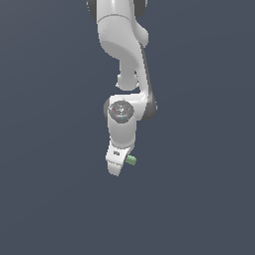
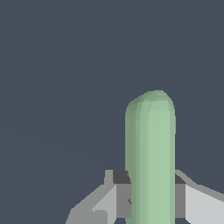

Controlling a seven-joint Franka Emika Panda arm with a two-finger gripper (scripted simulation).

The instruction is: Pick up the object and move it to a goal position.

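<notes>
Jaws are clamping the pale green rod (image 2: 150,166) crosswise, its rounded end poking out toward the exterior view's right.

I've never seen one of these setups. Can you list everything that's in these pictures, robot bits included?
rod: one, pale green, with a rounded end; held between the hand's fingers. In the exterior view only a short stub shows, sticking out toward that view's right.
floor: one, plain dark blue-grey, filling the background of both views; nothing else shows on it.
arm: one, white with dark joints, coming down from the top middle of the exterior view.
hand: one, white, at the arm's lower end, shut on the rod.
fingers: two, grey with dark pads, one on each side of the rod in the wrist view.
</notes>
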